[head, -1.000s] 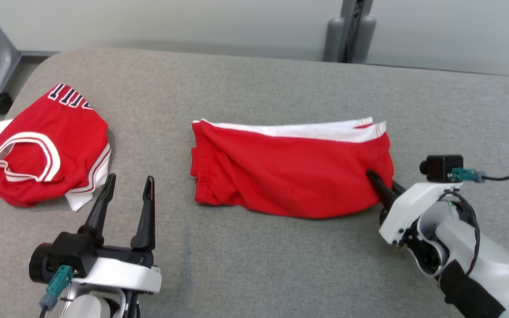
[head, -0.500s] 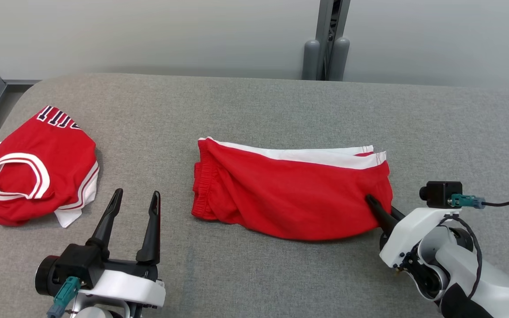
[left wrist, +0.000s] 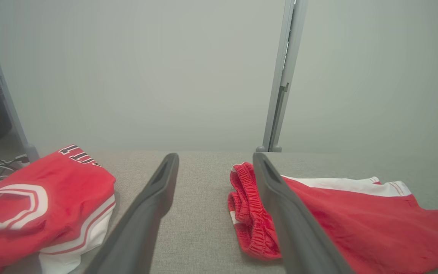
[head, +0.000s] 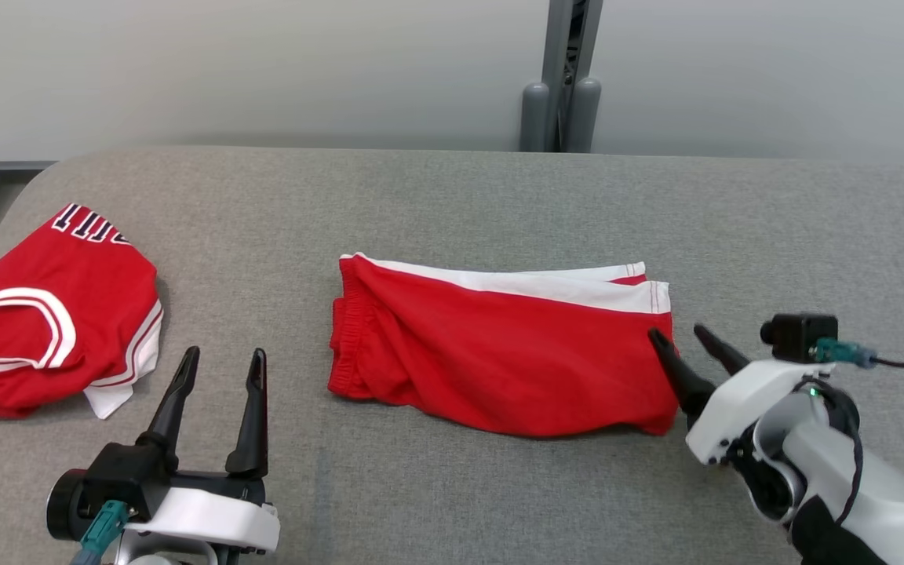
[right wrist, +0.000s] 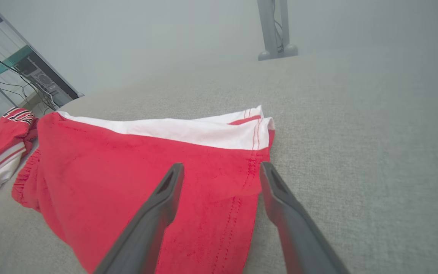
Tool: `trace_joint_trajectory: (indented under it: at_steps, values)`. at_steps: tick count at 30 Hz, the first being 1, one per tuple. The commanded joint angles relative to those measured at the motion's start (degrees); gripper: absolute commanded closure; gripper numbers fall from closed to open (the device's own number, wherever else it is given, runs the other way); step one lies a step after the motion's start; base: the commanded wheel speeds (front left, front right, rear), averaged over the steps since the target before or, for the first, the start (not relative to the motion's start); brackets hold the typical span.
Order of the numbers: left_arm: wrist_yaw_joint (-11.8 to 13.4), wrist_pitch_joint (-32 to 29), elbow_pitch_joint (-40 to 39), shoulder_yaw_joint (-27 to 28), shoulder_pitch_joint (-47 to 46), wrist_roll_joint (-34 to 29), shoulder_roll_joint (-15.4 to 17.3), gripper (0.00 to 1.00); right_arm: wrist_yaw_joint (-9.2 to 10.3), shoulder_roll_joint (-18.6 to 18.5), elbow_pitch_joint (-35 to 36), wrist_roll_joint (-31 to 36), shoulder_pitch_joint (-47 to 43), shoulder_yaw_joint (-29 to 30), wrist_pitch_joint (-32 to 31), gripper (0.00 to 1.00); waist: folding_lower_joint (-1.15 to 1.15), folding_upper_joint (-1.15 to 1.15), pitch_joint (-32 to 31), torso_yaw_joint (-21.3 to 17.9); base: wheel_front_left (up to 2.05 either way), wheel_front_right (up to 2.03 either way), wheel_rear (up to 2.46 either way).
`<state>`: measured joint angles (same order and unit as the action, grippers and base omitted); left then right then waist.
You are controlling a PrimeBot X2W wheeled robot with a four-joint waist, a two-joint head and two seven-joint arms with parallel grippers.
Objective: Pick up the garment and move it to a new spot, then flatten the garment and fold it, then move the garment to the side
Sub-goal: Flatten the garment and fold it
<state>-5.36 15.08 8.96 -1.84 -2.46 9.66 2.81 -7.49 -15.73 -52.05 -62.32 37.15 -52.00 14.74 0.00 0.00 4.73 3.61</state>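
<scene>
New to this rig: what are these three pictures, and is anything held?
This is a two-armed robot. The wide picture comes from its head, looking down on a grey table. The other two come from wrist cameras, looking along each arm's two dark fingers. Folded red shorts lie mid-table; a red jersey lies at the left. The left end effector hangs open above bare table. The right end effector stands open at the shorts' right edge. Nothing is held.

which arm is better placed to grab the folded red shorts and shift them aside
Probably right. The right claw stands open at the hem of the red shorts, straddling its edge. The left claw hovers open short of the waistband, apart from the fabric.
</scene>
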Motion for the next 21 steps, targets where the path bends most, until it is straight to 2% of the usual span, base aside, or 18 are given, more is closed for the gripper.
trace_joint_trajectory:
  at_steps: [1, 6, 13, 21]
  values:
    - [0.37, 0.1, -0.35, 0.4, 0.66, -0.07, 0.18, 0.0, 0.0, -0.68, 1.44, 2.13, 1.09, 1.79, 0.62, 0.0, 0.0, 0.0, -0.25, -0.48, 0.0, 0.0, 0.0]
    - [0.64, 0.1, -0.89, 1.48, 1.63, 0.08, 0.19, 0.0, 0.0, -0.74, 9.61, 14.03, -3.02, 13.53, 0.51, 0.0, 0.0, 0.0, -0.83, -1.9, 0.0, 0.0, 0.0]
    - [0.31, 0.1, -1.25, 2.79, 2.58, -0.62, 0.18, 0.0, 0.0, 2.11, 20.14, 30.05, -12.49, 27.91, 0.42, 0.0, 0.0, 0.0, -1.67, -3.17, 0.0, 0.0, 0.0]
    - [0.96, 0.1, -2.91, 3.97, 4.38, -0.87, 0.19, 0.0, 0.0, 5.87, 27.75, 38.62, -21.52, 38.4, 0.43, 0.0, 0.0, 0.0, -2.76, -4.02, 0.0, 0.0, 0.0]
